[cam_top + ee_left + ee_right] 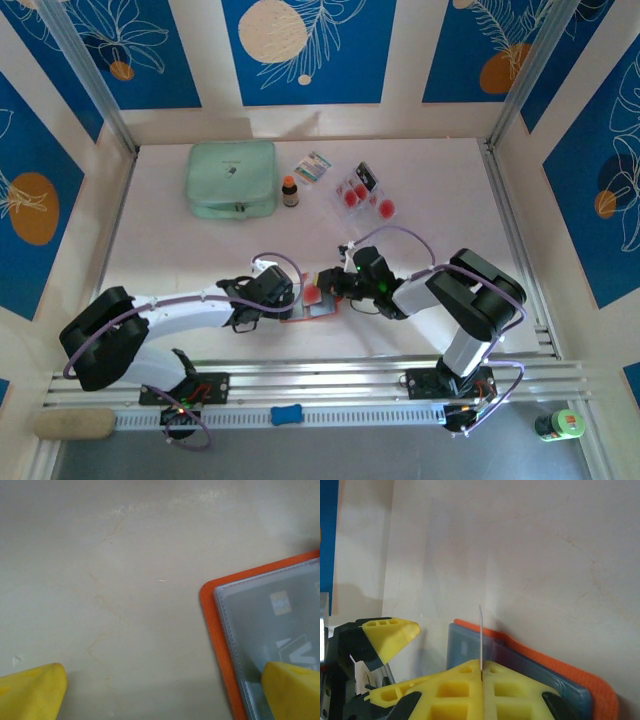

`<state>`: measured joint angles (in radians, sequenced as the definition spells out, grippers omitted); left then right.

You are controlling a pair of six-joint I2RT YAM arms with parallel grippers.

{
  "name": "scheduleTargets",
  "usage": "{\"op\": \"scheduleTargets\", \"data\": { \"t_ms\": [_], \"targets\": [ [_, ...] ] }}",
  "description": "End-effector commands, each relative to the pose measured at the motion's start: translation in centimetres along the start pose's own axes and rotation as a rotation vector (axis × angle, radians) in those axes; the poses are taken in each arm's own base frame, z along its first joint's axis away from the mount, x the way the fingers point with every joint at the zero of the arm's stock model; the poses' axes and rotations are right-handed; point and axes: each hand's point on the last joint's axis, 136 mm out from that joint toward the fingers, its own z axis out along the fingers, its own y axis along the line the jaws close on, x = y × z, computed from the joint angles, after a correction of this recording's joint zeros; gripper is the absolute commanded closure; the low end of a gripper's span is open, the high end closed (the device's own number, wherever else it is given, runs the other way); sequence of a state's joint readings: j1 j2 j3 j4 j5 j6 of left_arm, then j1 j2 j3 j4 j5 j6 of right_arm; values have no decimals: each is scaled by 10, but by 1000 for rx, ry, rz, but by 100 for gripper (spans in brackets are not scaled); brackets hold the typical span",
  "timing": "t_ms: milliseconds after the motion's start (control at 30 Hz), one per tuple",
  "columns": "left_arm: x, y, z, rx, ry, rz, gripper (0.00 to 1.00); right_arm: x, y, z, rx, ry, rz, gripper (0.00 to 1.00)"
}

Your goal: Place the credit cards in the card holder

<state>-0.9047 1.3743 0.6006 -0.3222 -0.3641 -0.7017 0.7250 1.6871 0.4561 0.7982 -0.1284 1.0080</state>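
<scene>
Right gripper (482,672) clamps one card (481,630) upright, edge-on | card holder (600,692) lies open directly beneath it | left gripper (167,685) spread wide, one finger over holder's pocket.

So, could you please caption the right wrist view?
Right gripper, jaws shut on a credit card, at the orange card holder.

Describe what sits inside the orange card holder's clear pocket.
Inside the card holder's clear pocket lies a grey card with a gold chip and white lettering. A finger of the left tool covers its lower part; the rest runs off the left wrist view.
</scene>
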Motion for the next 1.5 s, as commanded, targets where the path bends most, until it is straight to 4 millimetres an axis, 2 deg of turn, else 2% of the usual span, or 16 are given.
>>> {"op": "scheduleTargets", "data": {
  "t_ms": [0, 233, 1000, 1467],
  "targets": [
    [11, 6, 2, -31, 35, 22, 0, 6, 0, 0, -14, 8, 13, 100],
    [11, 7, 1, -33, 34, 22, 0, 6, 2, -1, -15, 3, 15, 100],
    [12, 7, 2, -32, 35, 21, 0, 26, -23, -2, 50, 17, 32, 100],
    [12, 6, 2, -31, 36, 22, 0, 35, -22, -1, 55, 25, 33, 100]
  ]
}}
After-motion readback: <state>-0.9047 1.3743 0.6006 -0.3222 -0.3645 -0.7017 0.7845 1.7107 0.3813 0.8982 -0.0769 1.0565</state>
